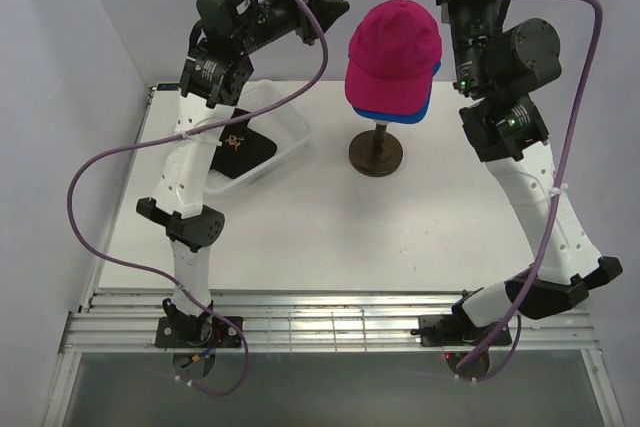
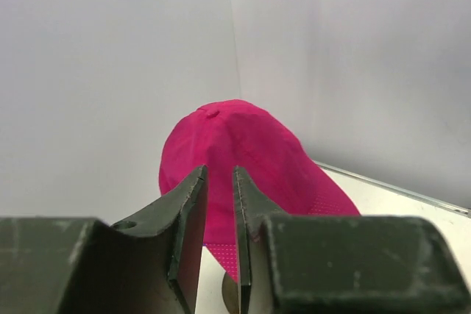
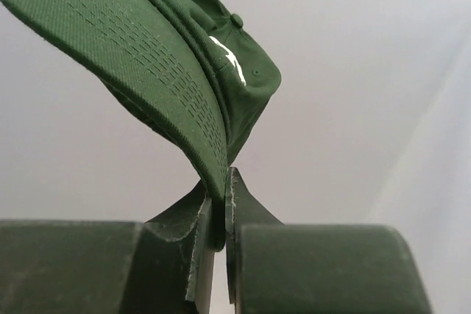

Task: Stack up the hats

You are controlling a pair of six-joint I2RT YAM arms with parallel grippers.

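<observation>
White walls enclose a white surface (image 1: 400, 237). On it a white mesh basket (image 1: 290, 132) holding the black cap (image 1: 240, 144) is set at the left, and a dark stand (image 1: 377, 155) near the middle. On the stand the magenta cap (image 1: 395, 47) is seated over the blue cap (image 1: 390, 114), whose edge shows beneath it. The dark green cap (image 3: 147, 56) is held up out of the overhead view. It is pinched by the edge of its brim alone in the clenched right gripper (image 3: 218, 211), and its crown is unsupported. The left gripper (image 2: 219, 204) is narrowly parted with nothing between its jaws, and is pointed at the magenta crown.

Trouble is judged likeliest from that thin pinch: the brim could be slid out, or the loose crown lowered askew and left perched on one side. A hard push downward could be passed into the two seated caps, so that they are twisted or the stand is tipped. The magenta fabric could also be snagged by the left gripper if it is brought inward.
</observation>
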